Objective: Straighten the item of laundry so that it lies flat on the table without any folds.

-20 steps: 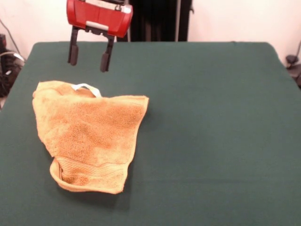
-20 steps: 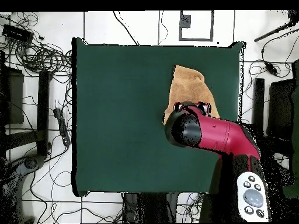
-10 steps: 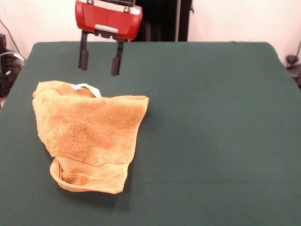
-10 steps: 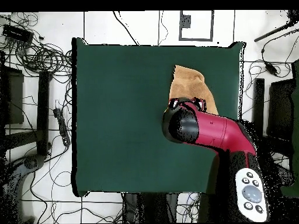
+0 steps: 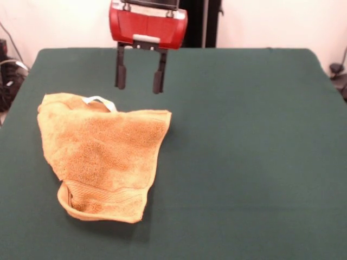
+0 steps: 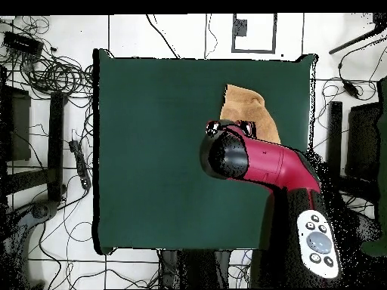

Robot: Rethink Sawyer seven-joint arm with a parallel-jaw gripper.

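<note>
Sliding sideways off the crumpled towel (image 5: 103, 154), hand (image 5: 139, 80) spread open, empty, towel unmoved

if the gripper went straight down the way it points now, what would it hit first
Most likely bare table, just past the towel's far edge. The gripper hangs open and empty, pointing down; depth is unclear, so it could clip that edge.
</note>
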